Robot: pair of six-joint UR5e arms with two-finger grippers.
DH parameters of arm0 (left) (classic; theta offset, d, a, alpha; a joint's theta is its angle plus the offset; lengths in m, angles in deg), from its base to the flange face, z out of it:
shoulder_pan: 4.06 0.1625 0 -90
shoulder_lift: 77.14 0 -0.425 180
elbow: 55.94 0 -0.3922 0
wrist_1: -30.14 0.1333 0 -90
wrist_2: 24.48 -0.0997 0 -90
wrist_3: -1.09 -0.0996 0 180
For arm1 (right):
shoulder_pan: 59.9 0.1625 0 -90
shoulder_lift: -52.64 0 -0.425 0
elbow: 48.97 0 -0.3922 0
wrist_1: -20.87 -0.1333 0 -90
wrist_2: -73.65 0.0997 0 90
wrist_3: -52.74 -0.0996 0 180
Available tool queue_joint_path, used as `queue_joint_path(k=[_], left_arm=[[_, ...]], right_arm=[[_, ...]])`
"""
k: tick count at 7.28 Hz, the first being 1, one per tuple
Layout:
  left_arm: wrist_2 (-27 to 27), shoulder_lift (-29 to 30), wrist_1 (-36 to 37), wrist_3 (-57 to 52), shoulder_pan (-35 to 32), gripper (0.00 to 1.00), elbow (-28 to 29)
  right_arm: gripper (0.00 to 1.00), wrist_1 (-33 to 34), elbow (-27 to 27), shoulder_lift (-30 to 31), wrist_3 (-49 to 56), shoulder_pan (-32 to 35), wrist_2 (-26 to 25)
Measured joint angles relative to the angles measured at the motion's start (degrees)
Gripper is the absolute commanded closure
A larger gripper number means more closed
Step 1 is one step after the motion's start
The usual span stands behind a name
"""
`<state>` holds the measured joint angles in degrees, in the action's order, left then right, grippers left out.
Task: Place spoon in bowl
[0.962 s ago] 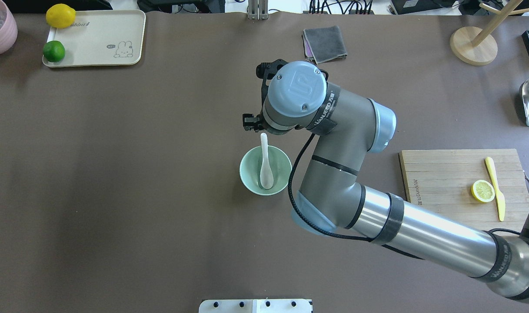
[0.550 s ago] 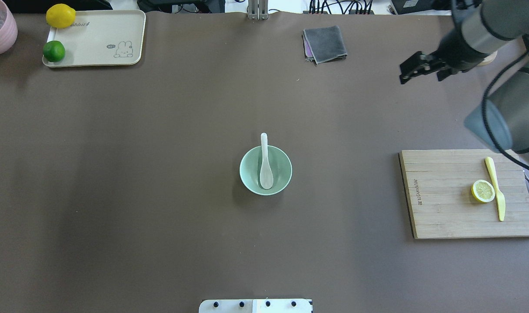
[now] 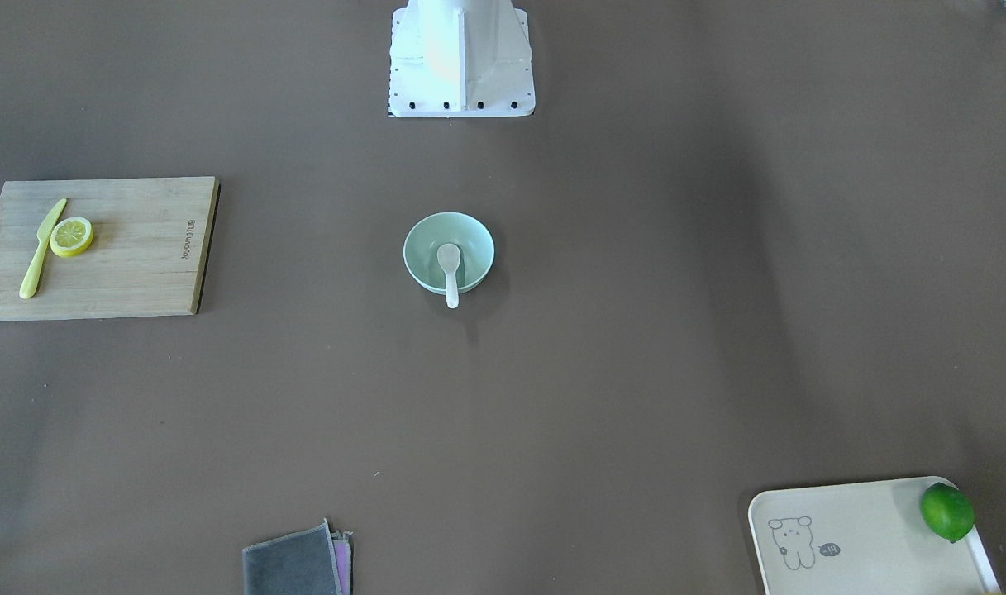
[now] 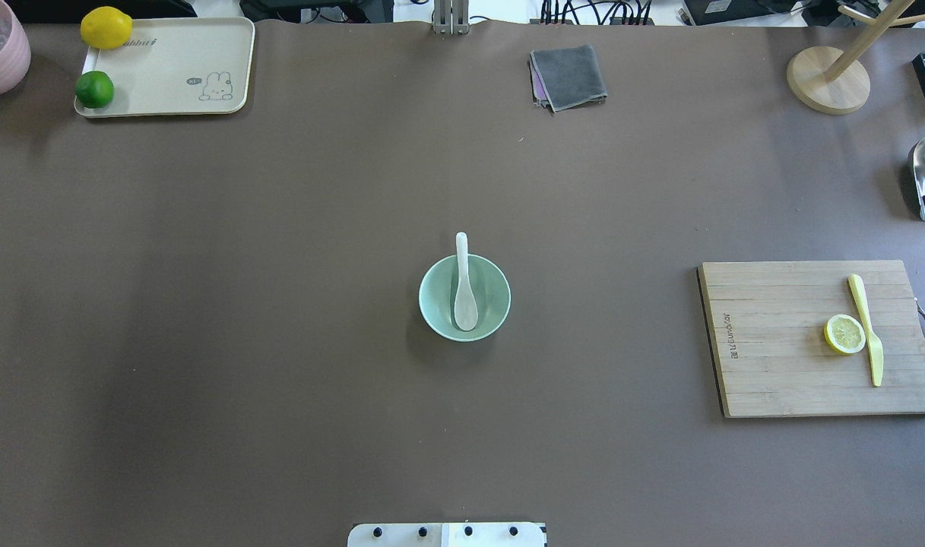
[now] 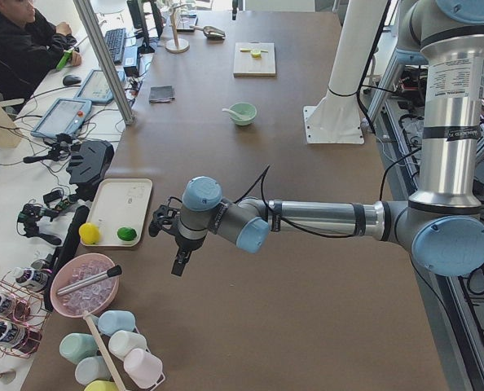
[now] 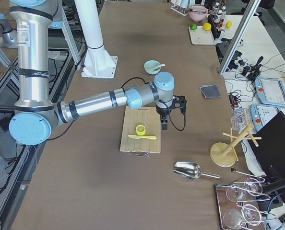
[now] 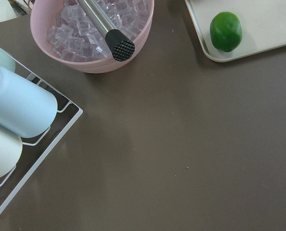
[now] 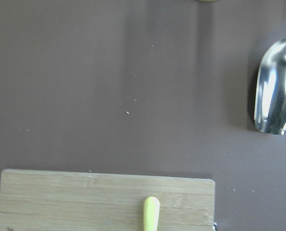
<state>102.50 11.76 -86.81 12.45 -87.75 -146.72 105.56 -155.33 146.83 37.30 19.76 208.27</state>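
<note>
Centre frame, spoon lies in bowl — job looks done; left gripper and right gripper, spread or pressed together I cannot tell, should park well clear.

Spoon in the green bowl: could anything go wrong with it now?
Maybe. The spoon lies with its scoop in the bowl, but its handle leans on the rim and pokes out past it. A bump on that handle could flip the spoon out or tip the bowl, since nothing is holding either one.
</note>
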Motion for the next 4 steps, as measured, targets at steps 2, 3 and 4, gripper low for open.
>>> queue_joint_path(k=[2, 3, 4], left_arm=[[2.1, 0.0, 1.6, 0.0, -0.9, 0.02, 0.0], [3.3, 0.3, 2.7, 0.0, -1.7, 0.02, -0.1], [3.8, 0.5, 4.1, 0.0, -2.6, 0.02, -0.5]], right_arm=[[0.00, -0.3, 9.2, 1.4, 13.9, 7.8, 4.0], [0.00, 0.0, 12.3, 0.7, 15.6, 9.7, 4.4], [0.00, 1.6, 13.7, -0.7, 16.0, 10.7, 4.3]])
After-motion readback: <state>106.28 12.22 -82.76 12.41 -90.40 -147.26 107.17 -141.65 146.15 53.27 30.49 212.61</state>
